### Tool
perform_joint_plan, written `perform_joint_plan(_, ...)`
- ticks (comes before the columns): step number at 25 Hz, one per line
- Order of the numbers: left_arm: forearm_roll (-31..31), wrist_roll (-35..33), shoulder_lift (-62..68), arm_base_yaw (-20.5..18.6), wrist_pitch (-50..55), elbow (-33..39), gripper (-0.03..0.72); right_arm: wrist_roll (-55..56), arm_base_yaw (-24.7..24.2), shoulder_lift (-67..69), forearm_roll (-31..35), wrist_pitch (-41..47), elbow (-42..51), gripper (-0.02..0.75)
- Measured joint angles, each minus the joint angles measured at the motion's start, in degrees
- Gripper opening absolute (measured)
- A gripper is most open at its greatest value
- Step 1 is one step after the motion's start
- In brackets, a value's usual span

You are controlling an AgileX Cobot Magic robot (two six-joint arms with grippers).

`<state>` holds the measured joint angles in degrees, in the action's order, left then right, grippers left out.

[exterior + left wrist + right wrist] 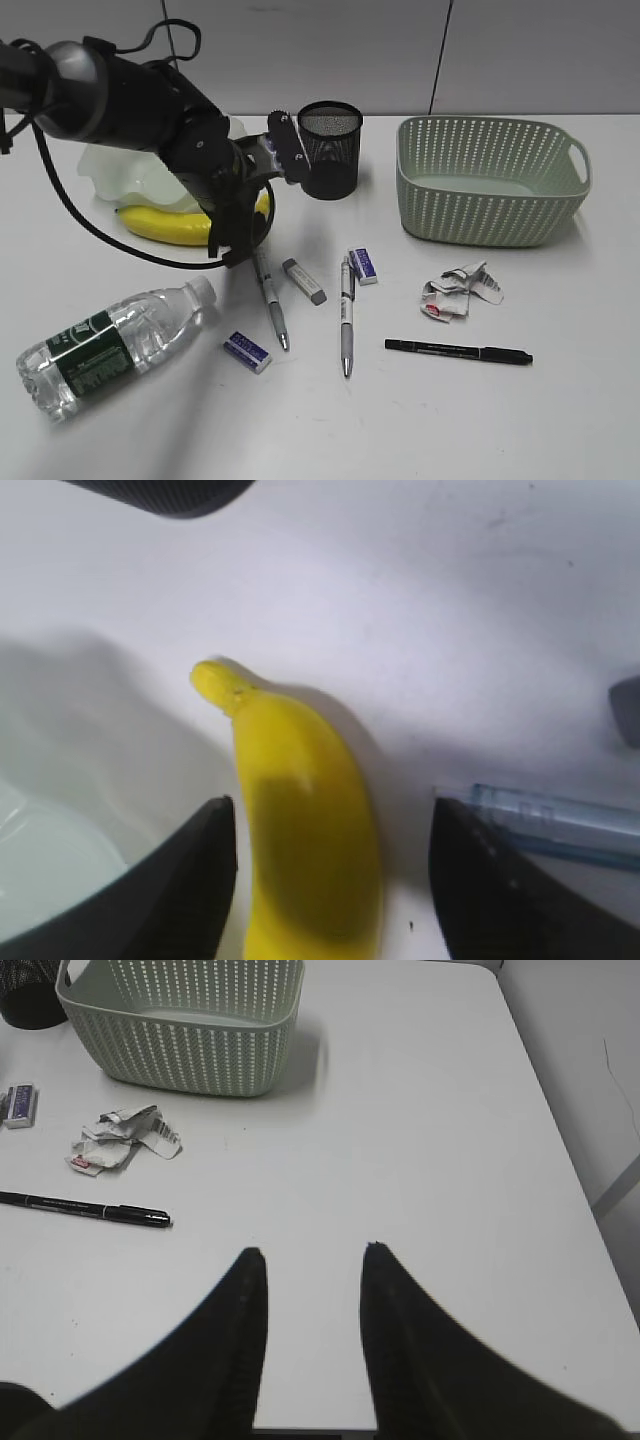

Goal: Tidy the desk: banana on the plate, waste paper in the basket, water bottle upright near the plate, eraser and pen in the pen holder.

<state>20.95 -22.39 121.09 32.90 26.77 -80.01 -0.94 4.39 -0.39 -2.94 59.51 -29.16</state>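
My left tool [330, 880] hung open with its fingers straddling the banana [305, 825], which lay on the bench [560, 400] just beside the plate [140, 180], ready for lifting; my right tool [312, 1340] idled open.

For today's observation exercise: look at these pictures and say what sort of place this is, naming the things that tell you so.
Probably a staged desk in a robot test room: a plain white desk against a bare grey wall, strewn with pens, erasers, a pen holder and a basket, with a robot arm's left gripper over a banana.
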Motion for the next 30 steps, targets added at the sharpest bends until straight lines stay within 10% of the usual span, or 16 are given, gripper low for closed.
perform_joint_plan(30, 5.1, 7.1, 2.3, 1.3, 4.1, -0.5, 0.463, 0.0, 0.0, 0.0, 0.0, 0.0, 0.0, 0.268)
